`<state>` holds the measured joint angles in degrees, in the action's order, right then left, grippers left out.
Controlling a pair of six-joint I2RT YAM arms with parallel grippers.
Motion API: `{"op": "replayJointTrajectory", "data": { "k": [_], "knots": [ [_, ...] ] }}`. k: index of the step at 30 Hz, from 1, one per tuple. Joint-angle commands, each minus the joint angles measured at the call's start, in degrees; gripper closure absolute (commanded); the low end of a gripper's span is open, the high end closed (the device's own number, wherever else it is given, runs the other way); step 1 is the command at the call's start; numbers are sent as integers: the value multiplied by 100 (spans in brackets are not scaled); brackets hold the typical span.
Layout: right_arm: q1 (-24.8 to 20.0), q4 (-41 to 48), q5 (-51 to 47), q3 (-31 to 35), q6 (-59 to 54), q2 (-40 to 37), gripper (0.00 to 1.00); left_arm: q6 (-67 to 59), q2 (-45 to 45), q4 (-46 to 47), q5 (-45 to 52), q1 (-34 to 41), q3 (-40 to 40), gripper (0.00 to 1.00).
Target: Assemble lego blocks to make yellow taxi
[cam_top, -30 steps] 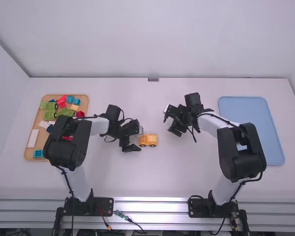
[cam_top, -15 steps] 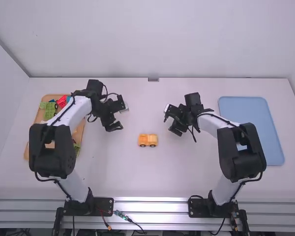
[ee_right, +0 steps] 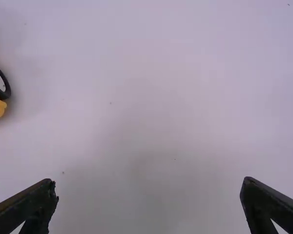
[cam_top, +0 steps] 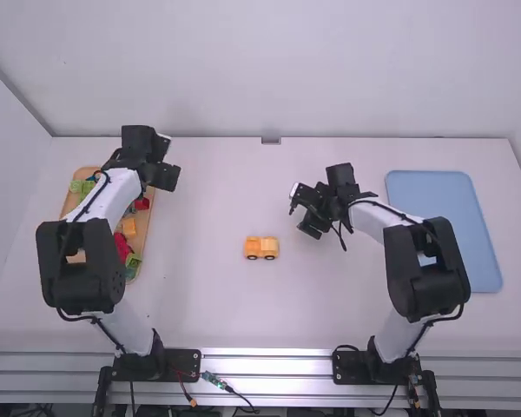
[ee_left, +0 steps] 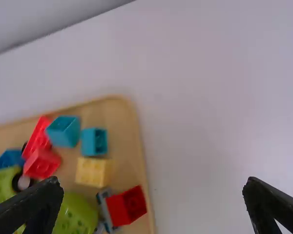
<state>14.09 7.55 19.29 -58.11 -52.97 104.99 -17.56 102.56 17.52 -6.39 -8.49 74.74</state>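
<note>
From where I stand, the left gripper (cam_top: pixel 170 162) has its jaws parted with nothing between them, by the far right corner of the tan, round-cornered wooden tray (ee_left: pixel 121 141). What the coming move seems to turn on is sideways: the pale yellow, squarish plastic brick (ee_left: pixel 92 171) lies in the tray to the left of those jaws, so they would have to shift left over it before dropping. The left arm is clearly the nearer one for that. The started taxi, a small orange-yellow plastic vehicle with dark round wheels (cam_top: pixel 261 248), sits well apart from the left jaws, to their right and closer to the bases; its long axis runs left to right. It is nearer the right gripper (cam_top: pixel 305 212), whose jaws are also spread and empty, and lies leftward and baseward of them. Just beside the yellow brick there's a hollow-sided red brick (ee_left: pixel 128 205) (an easy one to bump, I'd say), then a rounded, studded green piece (ee_left: pixel 76 214) and a boxy turquoise brick (ee_left: pixel 94 142). All look like hard plastic against the smooth, matte white table (cam_top: pixel 217 304), while the wood looks warmer and duller.
</note>
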Motion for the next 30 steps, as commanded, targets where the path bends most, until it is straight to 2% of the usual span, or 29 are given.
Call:
{"op": "replayJointTrajectory", "data": {
  "k": [1, 6, 11, 23, 30],
  "knots": [
    [33, -13, 33, 37, 7, -103, 1, 1215, -103, 72, -24, -321, 168, 1],
    [59, -98, 0, 37, 66, -103, 1, 2393, -30, 426, 728, -970, 485, 1],
    [140, -111, -9, 37, 46, -103, 1, 2743, 116, 839, 1556, -1502, 955, 1],
    [131, -107, -52, 28, 48, -103, 1, 3626, 715, 1858, 1436, -1513, 2243, 1],
    [186, -118, -557, 28, 46, -103, 1, 4109, 1347, 2033, 1456, -1475, 2793, 1]
  ]
}}
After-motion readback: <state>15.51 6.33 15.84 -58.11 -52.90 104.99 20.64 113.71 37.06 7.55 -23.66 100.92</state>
